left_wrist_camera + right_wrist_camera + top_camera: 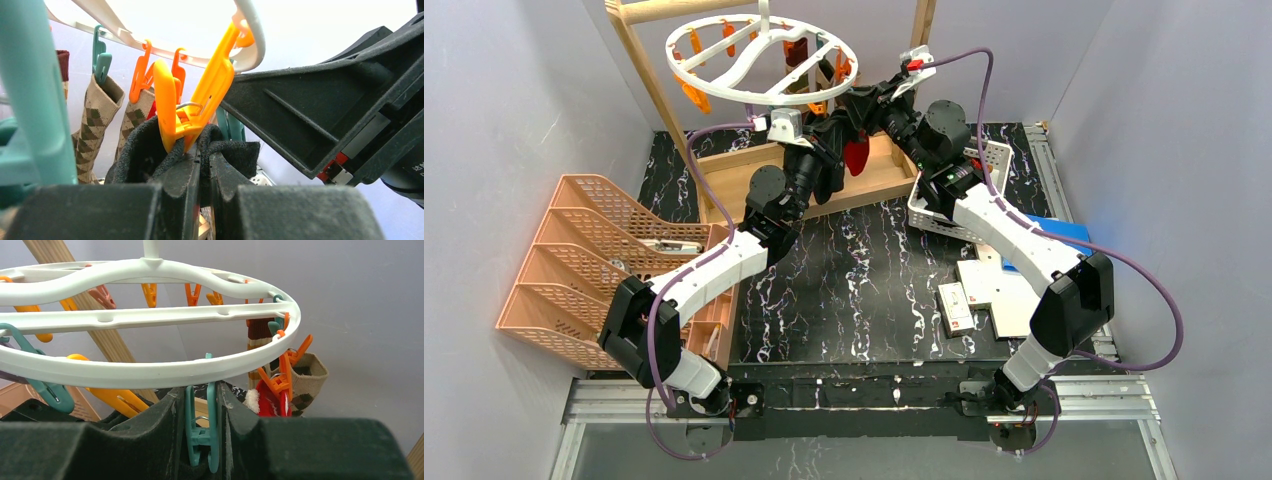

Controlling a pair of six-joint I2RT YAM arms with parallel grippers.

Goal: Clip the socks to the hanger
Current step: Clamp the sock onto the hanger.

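1. Nearest the lens, left wrist view: left pincer (201, 162), all but closed, clamped on one dark sock (137, 150), fabric bunched up over both fingertips.
2. Just above: one orange clip (200, 100) hanging from the hanger (255, 35), lower tips down on the dark sock's edge. Cannot tell whether actually biting the fabric.
3. Behind, same view: two more orange clips and three teal ones counted. Two argyle socks (97, 120) (134, 116) hung side by side from the hanger.
4. Right wrist view: right pincer (200, 395), jaws only partway apart, one finger pressed on each side of one teal clip (201, 432), just under the hanger's near rim.
5. Same view, right side of the hanger: one red sock (270, 405) with white fluffy trim, one argyle sock (307, 377), and one striped cuff (257, 332). All three hanging. Three teal clips in view here, orange ones too crowded to count.
6. Top view: two arms, both reaching up to the hanger's near-right edge. Hanger high at the far side, between the posts of one wooden frame (649, 85).
7. Elsewhere on the black marbled tabletop (844, 285): one stack of peach mesh trays (574, 250) at left, one white lattice basket (996, 158) at right, partly under the right arm.
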